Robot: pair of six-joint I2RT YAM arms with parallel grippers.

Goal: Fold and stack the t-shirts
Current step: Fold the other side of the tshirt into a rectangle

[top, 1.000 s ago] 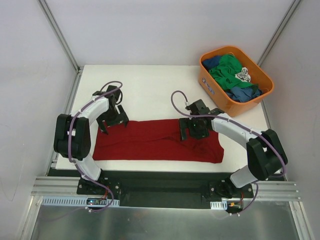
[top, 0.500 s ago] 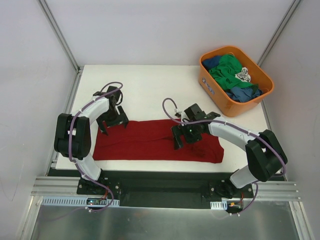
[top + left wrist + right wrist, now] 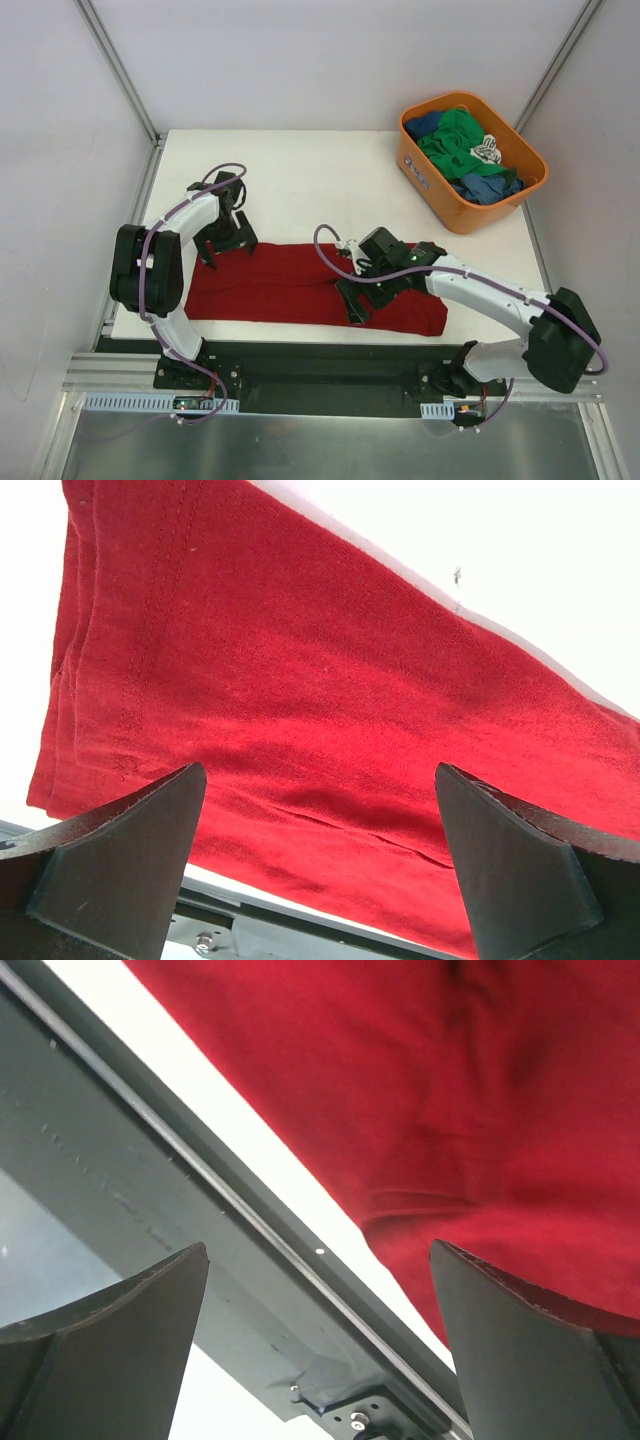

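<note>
A large dark red t-shirt (image 3: 280, 285) lies folded into a long band across the near part of the white table (image 3: 300, 190). It fills the left wrist view (image 3: 330, 710) and the upper right of the right wrist view (image 3: 480, 1090). My left gripper (image 3: 226, 250) is open and empty over the shirt's far left corner. My right gripper (image 3: 352, 300) is open and empty above the shirt's near edge, right of the middle. Green and blue t-shirts (image 3: 462, 140) lie bundled in the orange tub (image 3: 425, 175) at the back right.
The table's near edge and the dark metal rail (image 3: 200, 1260) run just below the right gripper. A white wall with a metal post (image 3: 120, 70) stands along the left side, another along the right.
My right gripper has moved left and toward the near edge of the shirt, arm stretching out low. The left gripper has stayed put.
</note>
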